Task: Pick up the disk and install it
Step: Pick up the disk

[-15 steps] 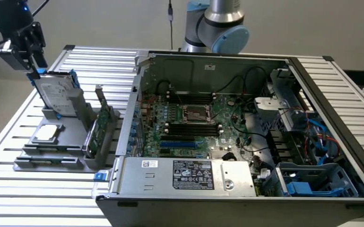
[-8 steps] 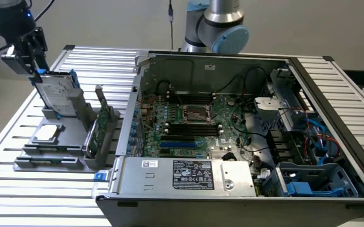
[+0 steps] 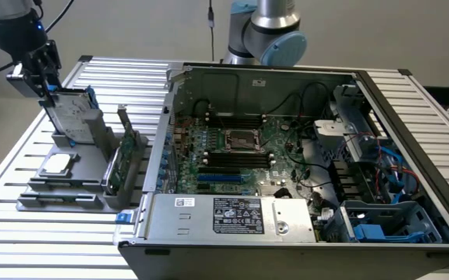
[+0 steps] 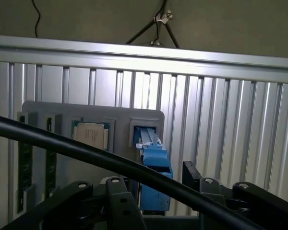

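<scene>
Pick step: my tool sits wide open at the top of the disk, nothing gripped.
The disk stands upright in the grey holder on the surface, at the exterior view's left, well apart from the computer case. No grip made yet, I judge. It calls for fingers squared on the blue rails.

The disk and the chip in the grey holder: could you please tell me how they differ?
The disk stands upright on edge in its slot; the chip lies flat in its recess. The disk is larger and rectangular; the chip is small and square. The disk has blue rails; the chip has none. Both are silver-grey and sit in the same holder.
</scene>
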`<state>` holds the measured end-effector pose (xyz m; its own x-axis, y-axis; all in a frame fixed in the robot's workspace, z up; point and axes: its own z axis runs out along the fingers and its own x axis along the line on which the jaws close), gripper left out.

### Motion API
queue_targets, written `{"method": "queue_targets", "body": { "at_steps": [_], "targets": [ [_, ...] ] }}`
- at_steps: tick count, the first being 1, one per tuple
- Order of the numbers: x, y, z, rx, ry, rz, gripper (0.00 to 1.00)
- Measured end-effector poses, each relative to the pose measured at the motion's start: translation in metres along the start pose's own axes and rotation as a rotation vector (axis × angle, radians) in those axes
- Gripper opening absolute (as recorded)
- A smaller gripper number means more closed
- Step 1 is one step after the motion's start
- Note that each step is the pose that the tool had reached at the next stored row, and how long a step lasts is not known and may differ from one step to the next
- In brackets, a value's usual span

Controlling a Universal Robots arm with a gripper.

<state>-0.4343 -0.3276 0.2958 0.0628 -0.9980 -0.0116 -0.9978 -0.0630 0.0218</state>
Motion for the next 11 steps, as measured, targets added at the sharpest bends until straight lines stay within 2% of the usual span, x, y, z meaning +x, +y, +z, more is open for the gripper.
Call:
{"method": "queue_targets", "body": {
  "at_steps": [11],
  "targets": [
    [0.0000, -0.0001, 0.0046, 0.0038, 0.0003, 0.000, 0.54]
  ]
}}
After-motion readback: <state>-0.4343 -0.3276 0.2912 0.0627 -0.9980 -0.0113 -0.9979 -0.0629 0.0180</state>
